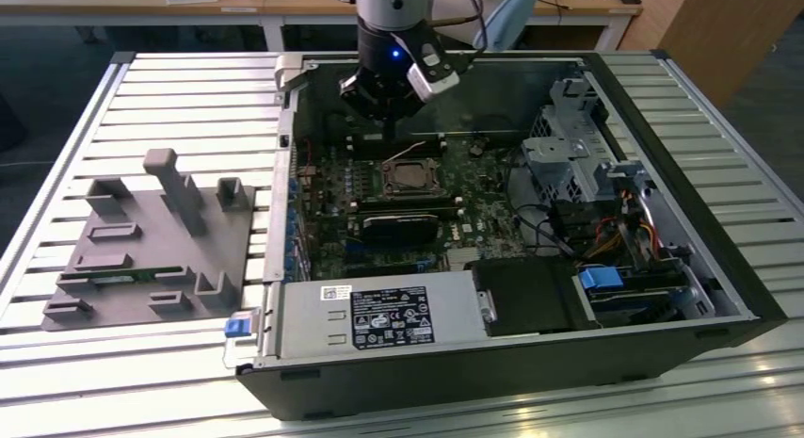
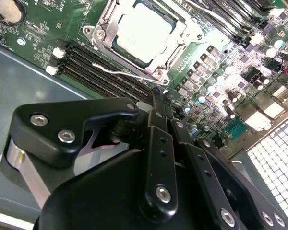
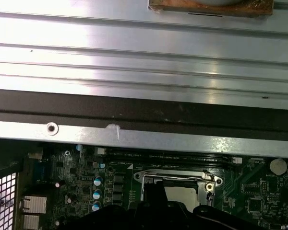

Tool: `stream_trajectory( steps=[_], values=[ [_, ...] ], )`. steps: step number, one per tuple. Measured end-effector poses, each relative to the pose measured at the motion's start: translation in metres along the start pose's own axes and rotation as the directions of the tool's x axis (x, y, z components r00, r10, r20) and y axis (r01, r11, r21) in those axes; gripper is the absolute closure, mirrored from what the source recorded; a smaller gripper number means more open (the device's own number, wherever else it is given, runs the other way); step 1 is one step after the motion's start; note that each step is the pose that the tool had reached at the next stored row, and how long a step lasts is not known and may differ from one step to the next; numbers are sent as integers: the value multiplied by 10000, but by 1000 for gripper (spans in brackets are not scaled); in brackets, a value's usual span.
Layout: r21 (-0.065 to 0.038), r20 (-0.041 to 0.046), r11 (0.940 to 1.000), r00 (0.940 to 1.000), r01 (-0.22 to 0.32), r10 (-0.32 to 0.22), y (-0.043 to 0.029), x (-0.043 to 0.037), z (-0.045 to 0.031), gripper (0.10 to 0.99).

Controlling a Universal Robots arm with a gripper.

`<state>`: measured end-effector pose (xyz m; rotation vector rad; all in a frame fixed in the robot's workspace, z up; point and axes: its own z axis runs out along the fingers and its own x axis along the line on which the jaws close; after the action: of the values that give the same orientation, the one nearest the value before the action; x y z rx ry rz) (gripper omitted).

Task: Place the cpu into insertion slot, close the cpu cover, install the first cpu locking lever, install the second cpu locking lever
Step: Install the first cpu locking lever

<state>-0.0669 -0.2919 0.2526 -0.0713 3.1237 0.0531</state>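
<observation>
**A:** Where is the cpu?

**B:** In the second wrist view the cpu (image 2: 143, 29), silver-topped, lies seated in the insertion slot (image 2: 117, 47) near the top of the frame. The cpu cover (image 2: 185, 42) is down around it, its metal frame bordering the chip on all sides. A thin wire locking lever (image 2: 127, 73) runs along the edge of the socket that faces the black memory slots (image 2: 103, 72).

**A:** And in the exterior view?

**B:** The open computer case (image 1: 703, 259) lies on its side on a slatted metal table (image 1: 151, 89). The socket with the cpu (image 1: 410, 178) sits at about the centre of the frame, on the green motherboard (image 1: 329, 198).

**A:** Where is the hand?

**B:** The hand (image 1: 392, 127) hangs from the arm in the upper middle of the exterior view, just above the socket in the frame. In the second wrist view its fingers (image 2: 159, 158) look drawn together, their tips close over the memory slots just beside the socket, and I see nothing held between them.

**A:** Anything else about?

**B:** A grey fixture block (image 1: 151, 240) stands on the table at the exterior view's left, right beside the case.
</observation>
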Motion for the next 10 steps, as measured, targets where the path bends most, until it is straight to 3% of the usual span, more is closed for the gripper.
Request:
stream_trajectory(
  steps=[6, 10],
  values=[
    [3, 2, 10000, 10000, 1, -1, 0, -12, 7, 980],
    [-48, -1, 10000, 10000, -1, 1, -4, -63, 34, 980]
  ],
)
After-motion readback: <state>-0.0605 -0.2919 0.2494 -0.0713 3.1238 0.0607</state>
